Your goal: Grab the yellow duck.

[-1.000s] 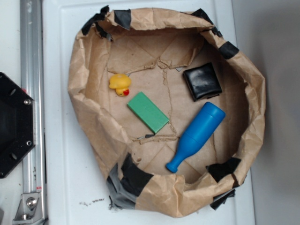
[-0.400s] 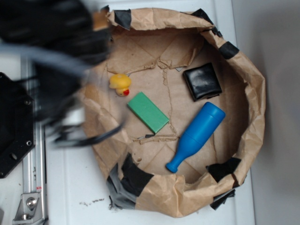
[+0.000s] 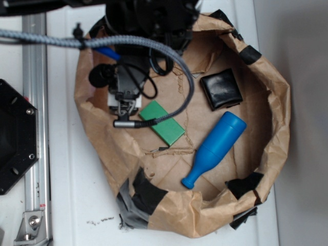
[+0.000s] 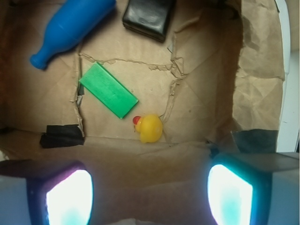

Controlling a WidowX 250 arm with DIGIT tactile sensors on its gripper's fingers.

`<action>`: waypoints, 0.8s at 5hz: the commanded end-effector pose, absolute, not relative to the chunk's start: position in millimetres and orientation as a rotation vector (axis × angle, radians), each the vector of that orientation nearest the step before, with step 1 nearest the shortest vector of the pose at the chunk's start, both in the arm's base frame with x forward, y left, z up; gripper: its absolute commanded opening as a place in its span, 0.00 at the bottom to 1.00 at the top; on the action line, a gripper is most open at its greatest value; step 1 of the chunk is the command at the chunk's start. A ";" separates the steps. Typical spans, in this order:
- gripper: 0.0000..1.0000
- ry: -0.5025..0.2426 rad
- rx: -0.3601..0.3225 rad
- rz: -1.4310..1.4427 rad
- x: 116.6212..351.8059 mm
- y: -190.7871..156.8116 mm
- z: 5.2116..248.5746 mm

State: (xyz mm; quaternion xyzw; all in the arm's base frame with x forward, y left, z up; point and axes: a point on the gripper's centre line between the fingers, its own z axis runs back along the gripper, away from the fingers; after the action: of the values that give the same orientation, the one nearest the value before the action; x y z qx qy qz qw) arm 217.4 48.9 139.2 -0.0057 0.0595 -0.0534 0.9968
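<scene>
the gripper point(image 4: 149, 192) hangs above the paper bag point(image 3: 277, 107) with its two fingers point(image 4: 69, 197) spread wide and nothing between them. the yellow duck point(image 4: 150, 128) sits on the bag floor, just beside the green block point(image 4: 108, 90) and close to the near wall. i think the arm should go straight down, fingers on each side of the duck, clear of the block. the duck's beak points toward the block, and it is so round that i see no clear long side.

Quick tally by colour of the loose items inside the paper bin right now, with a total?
Yellow: 1, the yellow duck
Green: 1, the green block
Blue: 1, the blue pin
Black: 1, the black wallet-like pad
Total: 4
</scene>
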 end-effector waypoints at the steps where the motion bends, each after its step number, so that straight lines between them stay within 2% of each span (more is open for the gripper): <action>1: 1.00 0.086 -0.004 -0.105 219.2 48.9 144.3; 2: 1.00 0.086 -0.004 -0.105 219.2 48.9 144.3; 3: 1.00 0.091 0.028 -0.135 230.2 41.1 123.2; 4: 1.00 0.072 0.018 -0.197 236.2 40.2 104.9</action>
State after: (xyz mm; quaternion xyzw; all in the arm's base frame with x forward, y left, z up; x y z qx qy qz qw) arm 233.9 40.0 99.9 0.0043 0.0515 -0.0977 0.9939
